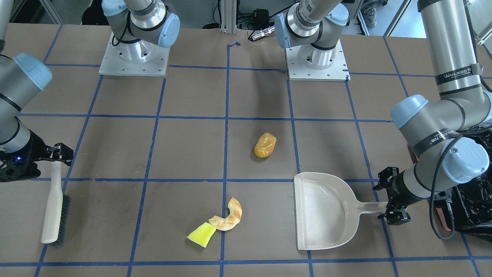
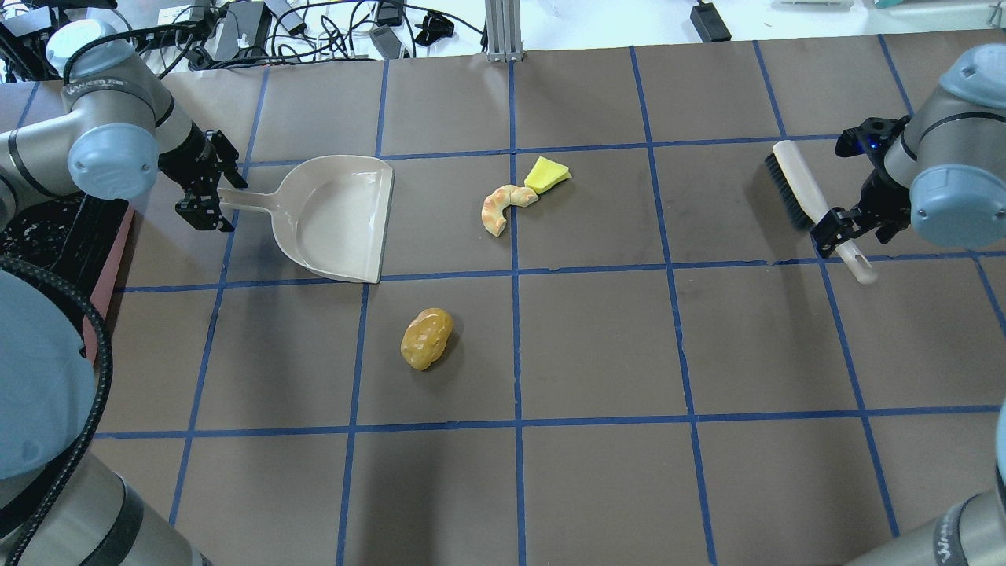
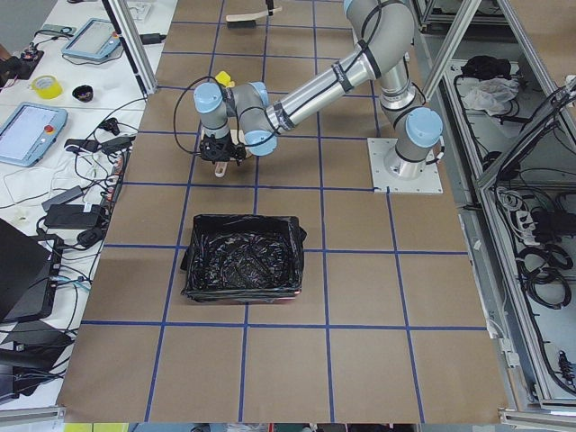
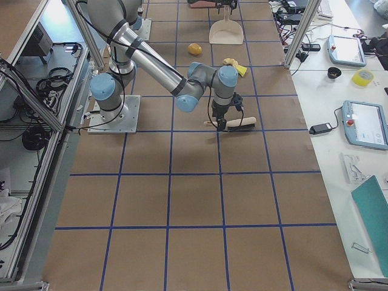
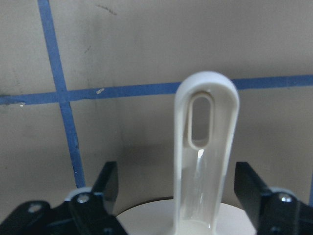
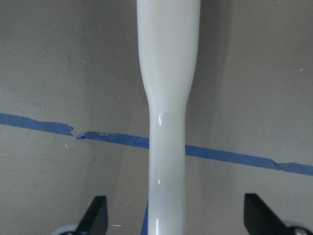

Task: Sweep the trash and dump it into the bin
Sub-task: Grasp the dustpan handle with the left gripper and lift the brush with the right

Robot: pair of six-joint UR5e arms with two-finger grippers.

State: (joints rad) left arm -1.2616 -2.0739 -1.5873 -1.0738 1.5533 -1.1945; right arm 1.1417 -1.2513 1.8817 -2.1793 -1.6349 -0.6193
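The trash lies on the brown table: an amber lump (image 2: 427,338), a tan croissant piece (image 2: 499,206) and a yellow wedge (image 2: 546,173) touching it. My left gripper (image 2: 208,189) is open, its fingers on either side of the beige dustpan's (image 2: 338,220) handle (image 5: 208,147) without touching it. My right gripper (image 2: 847,179) is open astride the beige brush's (image 2: 794,181) handle (image 6: 167,98). The dustpan lies flat with its mouth towards the trash. The bin (image 3: 193,270), lined with a black bag, stands behind my left arm.
Blue tape lines grid the table. The two arm bases (image 1: 133,54) (image 1: 317,57) stand at the robot's side. Cables and devices lie beyond the far table edge (image 2: 314,31). The bin's black bag shows at the view's edge (image 1: 474,192).
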